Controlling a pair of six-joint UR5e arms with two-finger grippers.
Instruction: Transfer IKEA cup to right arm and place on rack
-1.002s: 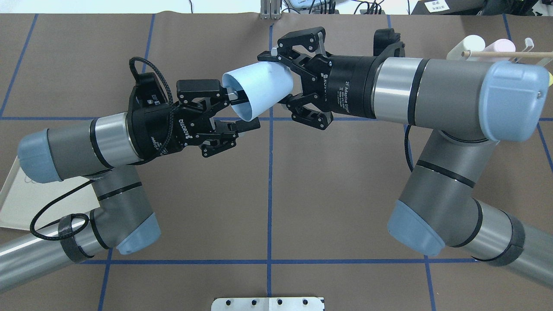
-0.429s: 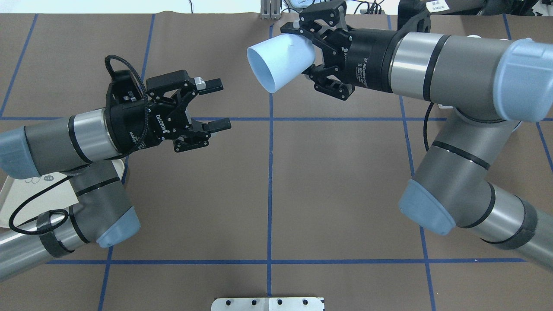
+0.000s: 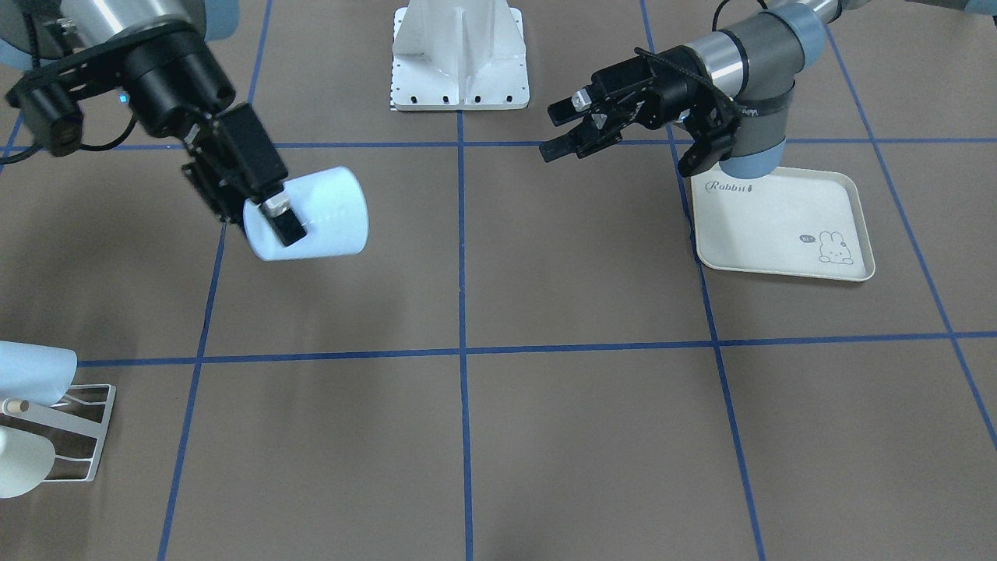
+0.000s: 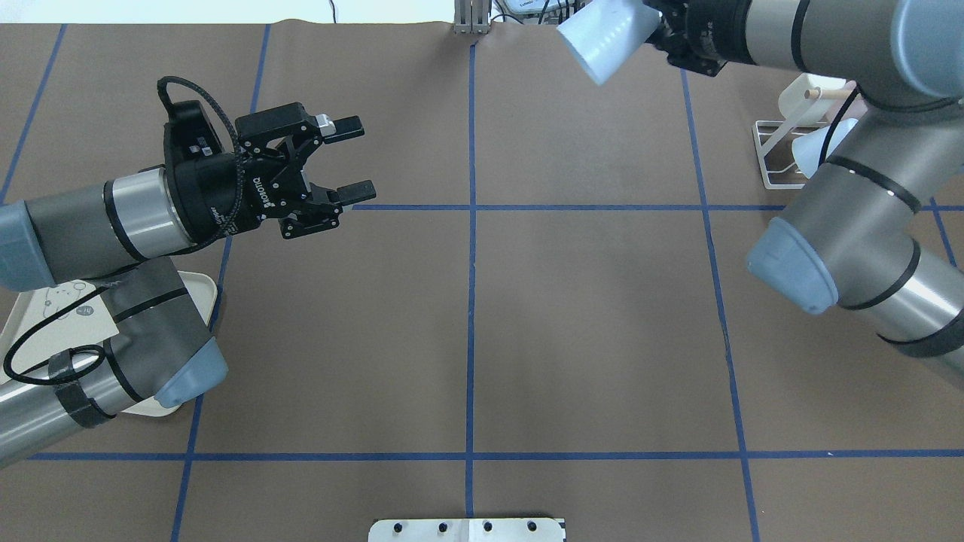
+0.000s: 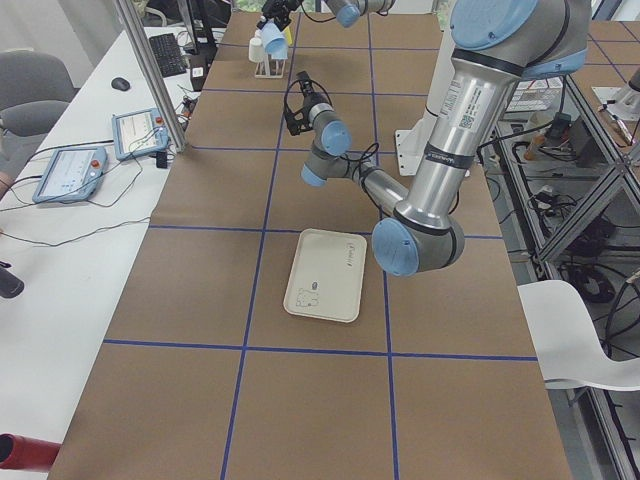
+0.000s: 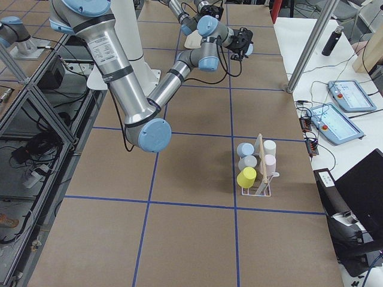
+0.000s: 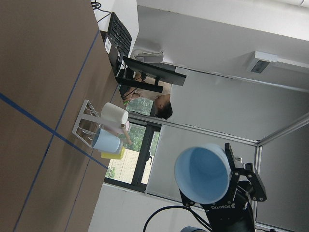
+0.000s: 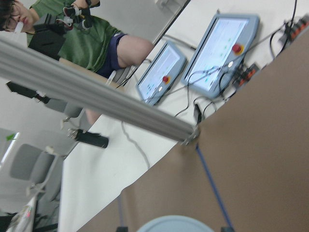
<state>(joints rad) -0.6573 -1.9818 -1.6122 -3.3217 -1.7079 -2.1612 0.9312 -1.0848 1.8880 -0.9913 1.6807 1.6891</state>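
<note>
Pale blue cup lies sideways in the right hand, clamped near its base, off the counter. The left hand hangs empty, fingers spread. The handover looks done. Next, the right hand should carry the cup to the rack nearby and fit its mouth over a free peg.

Rack partly beyond frame edge
</note>
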